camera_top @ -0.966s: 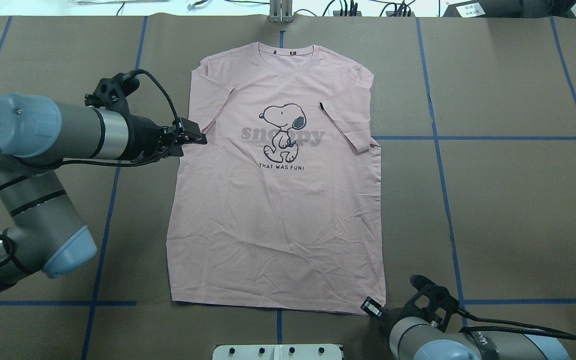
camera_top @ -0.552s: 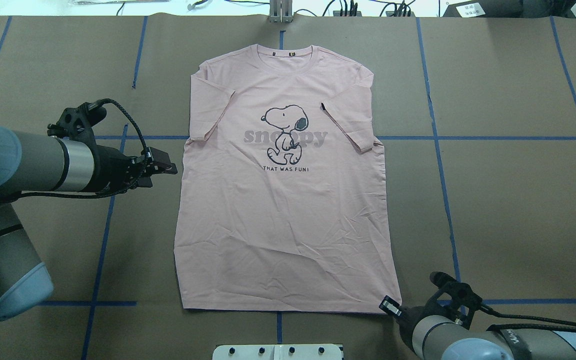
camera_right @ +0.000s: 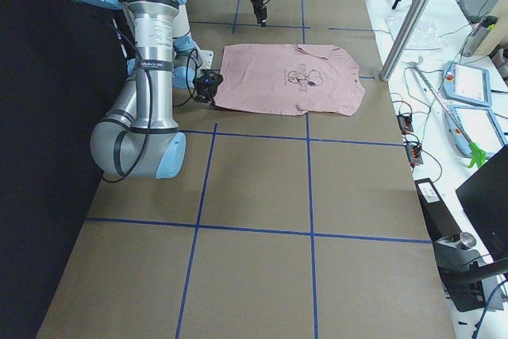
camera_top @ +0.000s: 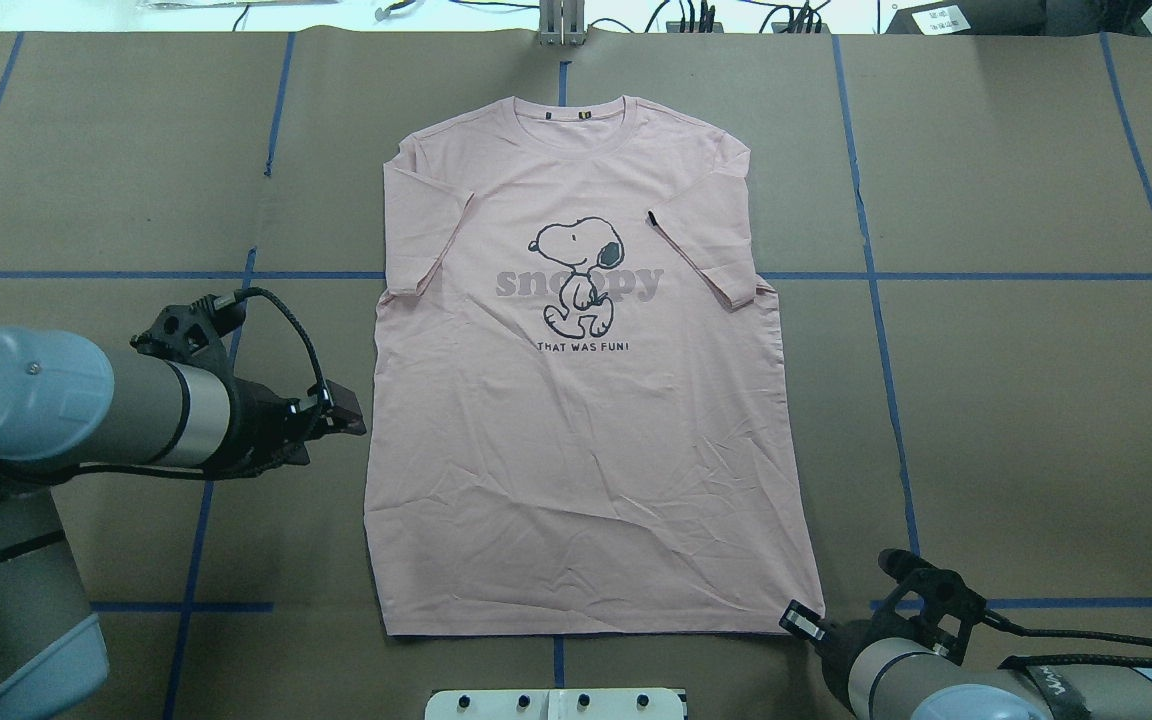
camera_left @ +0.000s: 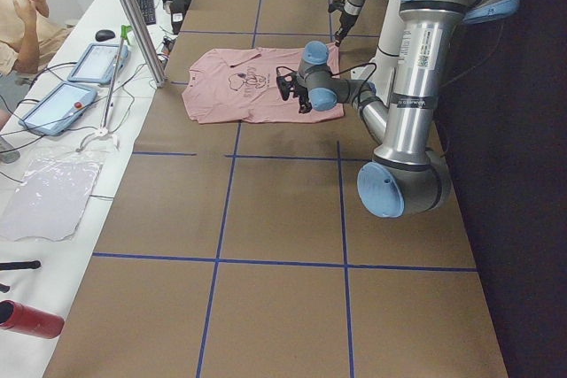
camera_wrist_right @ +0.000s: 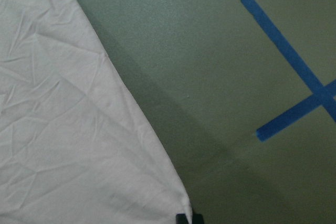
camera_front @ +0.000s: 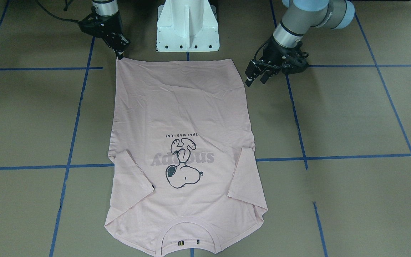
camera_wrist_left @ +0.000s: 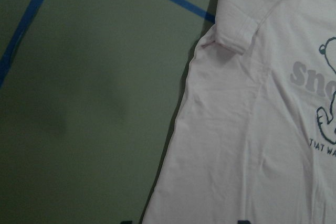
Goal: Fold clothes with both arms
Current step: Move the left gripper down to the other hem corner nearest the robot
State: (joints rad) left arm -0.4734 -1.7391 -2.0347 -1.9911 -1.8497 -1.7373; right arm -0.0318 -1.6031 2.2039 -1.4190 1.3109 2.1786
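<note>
The pale pink Snoopy T-shirt (camera_top: 576, 450) lies flat, print up, collar far from me; it also shows in the front view (camera_front: 180, 107). Both sleeves are folded in over the chest. My left gripper (camera_top: 354, 412) is open beside the shirt's left edge at mid-body, well above the table (camera_front: 255, 77). In the left wrist view the shirt's edge (camera_wrist_left: 173, 145) runs between the wide-apart fingertips. My right gripper (camera_top: 802, 621) is shut on the near right hem corner (camera_front: 120, 54). In the right wrist view that corner (camera_wrist_right: 176, 200) ends at the closed tips.
The white pedestal base (camera_front: 187, 28) stands just behind the hem, between the arms. Blue tape lines (camera_top: 876, 275) cross the brown table cover. A metal post (camera_top: 561, 25) and cables sit at the far edge. An operator (camera_left: 22, 15) and tablets are beyond it.
My left gripper has left the left sleeve and moved back toward me along the shirt's left edge. My right gripper has moved right, pulling the hem corner and the shirt with it.
</note>
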